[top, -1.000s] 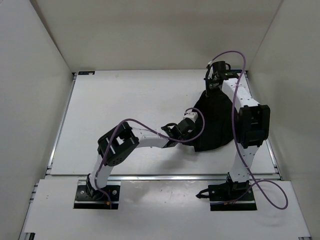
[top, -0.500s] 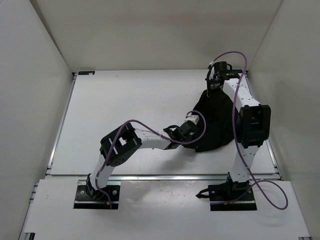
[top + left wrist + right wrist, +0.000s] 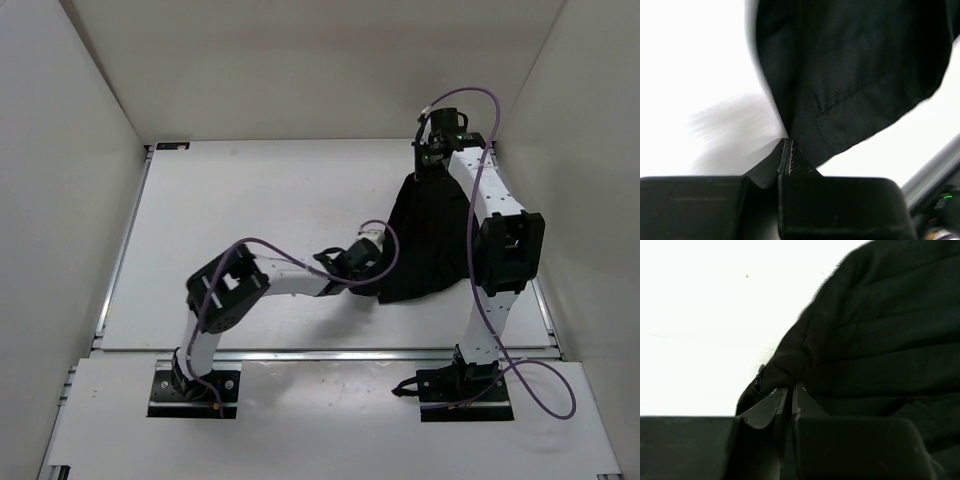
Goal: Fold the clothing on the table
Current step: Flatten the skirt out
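The black clothing [image 3: 425,240] lies on the right half of the white table [image 3: 250,210], narrow at the far end and flared toward the near side. My left gripper [image 3: 372,270] is shut on its near-left hem corner. In the left wrist view the hem [image 3: 840,90] runs out of the closed left gripper [image 3: 786,145]. At the garment's far narrow end my right gripper [image 3: 432,158] is shut on it. The right wrist view shows bunched cloth [image 3: 875,335] pinched in the right gripper [image 3: 791,389].
Metal rails [image 3: 118,255] edge the table, with white walls [image 3: 60,200] close on three sides. Purple cables [image 3: 470,110] loop over both arms. The right arm's upper link [image 3: 505,250] stands over the garment's right edge. Black base plates [image 3: 195,392] sit at the near edge.
The left gripper has shut on the garment's near-left corner and drawn it slightly left. The right gripper, still shut on the far end, has shifted a little farther back, stretching the cloth.
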You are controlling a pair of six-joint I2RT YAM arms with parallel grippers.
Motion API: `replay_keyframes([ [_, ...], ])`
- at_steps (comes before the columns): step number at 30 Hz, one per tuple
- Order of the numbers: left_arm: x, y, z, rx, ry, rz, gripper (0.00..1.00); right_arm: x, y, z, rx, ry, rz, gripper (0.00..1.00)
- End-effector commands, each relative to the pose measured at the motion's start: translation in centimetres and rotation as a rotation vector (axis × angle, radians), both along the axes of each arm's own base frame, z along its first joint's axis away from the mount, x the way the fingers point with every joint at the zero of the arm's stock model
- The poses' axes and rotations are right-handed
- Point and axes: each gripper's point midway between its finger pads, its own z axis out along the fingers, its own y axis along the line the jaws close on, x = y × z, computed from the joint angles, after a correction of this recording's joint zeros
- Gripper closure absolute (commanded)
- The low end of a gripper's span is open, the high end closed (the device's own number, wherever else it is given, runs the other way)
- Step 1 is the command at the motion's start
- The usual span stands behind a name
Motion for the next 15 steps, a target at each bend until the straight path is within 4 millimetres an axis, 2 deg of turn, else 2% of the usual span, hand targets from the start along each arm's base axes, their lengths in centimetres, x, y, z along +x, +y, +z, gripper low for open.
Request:
replay_keyframes([
  [1, 1.7, 8.6, 2.5, 0.097, -0.051, 0.084, 1.00, 1.1, 1.9, 5.8, 0.057, -0.111, -0.006, 1.00],
  [2, 2.0, 11.9, 2.8, 0.106, -0.054, 0.137, 1.00, 0.7, 2.5, 6.8, 0.075, -0.129, -0.002, 1.00],
  [3, 1.8, 13.5, 2.8, 0.116, -0.058, 0.151, 1.00, 0.2, 3.0, 7.7, 0.099, -0.149, -0.014, 1.00],
  [5, 3.2, 18.2, 5.7, 0.102, -0.119, 0.249, 1.00, -1.0, 4.2, 9.6, 0.140, -0.198, 0.008, 1.00],
  [6, 3.4, 20.1, 5.8, 0.132, -0.129, 0.267, 1.00, -1.3, 4.8, 11.6, 0.165, -0.259, 0.013, 1.00],
  [8, 4.9, 22.2, 10.4, 0.090, -0.230, 0.312, 1.00, -2.4, 4.7, 15.5, 0.200, -0.353, 0.023, 1.00],
  [9, 5.6, 23.4, 11.3, 0.102, -0.260, 0.317, 1.00, -2.5, 4.7, 17.1, 0.217, -0.392, 0.031, 1.00],
  [10, 6.1, 23.7, 13.8, 0.085, -0.321, 0.300, 1.00, -3.1, 4.8, 19.2, 0.240, -0.433, 0.045, 1.00],
  [12, 7.9, 25.7, 18.7, 0.105, -0.440, 0.312, 1.00, -4.4, 5.2, 22.9, 0.270, -0.518, 0.067, 0.99],
  [13, 8.7, 26.6, 20.1, 0.111, -0.466, 0.340, 1.00, -5.0, 5.3, 24.9, 0.264, -0.570, 0.085, 1.00],
  [15, 10.1, 27.4, 26.9, 0.098, -0.602, 0.355, 1.00, -6.2, 6.2, 28.3, 0.271, -0.640, 0.115, 1.00],
])
